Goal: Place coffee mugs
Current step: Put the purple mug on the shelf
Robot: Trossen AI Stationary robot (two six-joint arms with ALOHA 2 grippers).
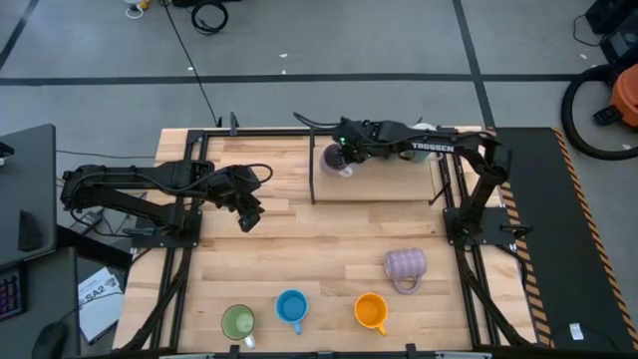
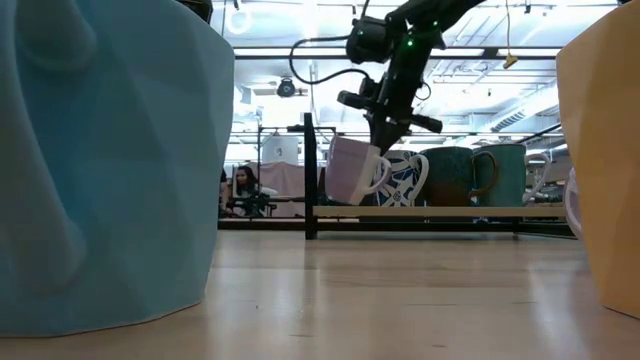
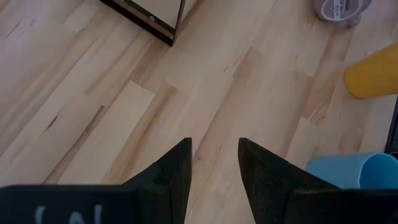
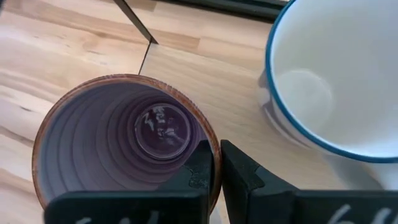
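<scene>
My right gripper (image 1: 344, 156) is shut on a small lilac mug (image 2: 350, 170) (image 4: 124, 149) at the left end of a low wooden platform (image 1: 384, 185) on the far side of the table. Beside it on the platform stand a white mug with blue pattern (image 2: 408, 180) and dark mugs (image 2: 452, 176). My left gripper (image 1: 249, 217) hangs open above bare table at the left (image 3: 214, 162). A ribbed lavender mug (image 1: 406, 265) lies on its side. An orange (image 1: 370, 310), a blue (image 1: 291, 306) and a green mug (image 1: 237, 322) stand near the front edge. My right gripper pinches the lilac mug's rim (image 4: 210, 144), with one finger (image 4: 198, 169) inside the mug and the other finger (image 4: 241, 174) outside. The fingers slant down from above. The mug hangs tilted, its base low over the platform; whether it touches the board I cannot tell.
The platform has thin black uprights at its ends (image 2: 309, 175). A white mug with a blue rim (image 4: 336, 81) sits close beside the lilac one. Open tabletop lies between the platform and the front mugs (image 1: 329, 239).
</scene>
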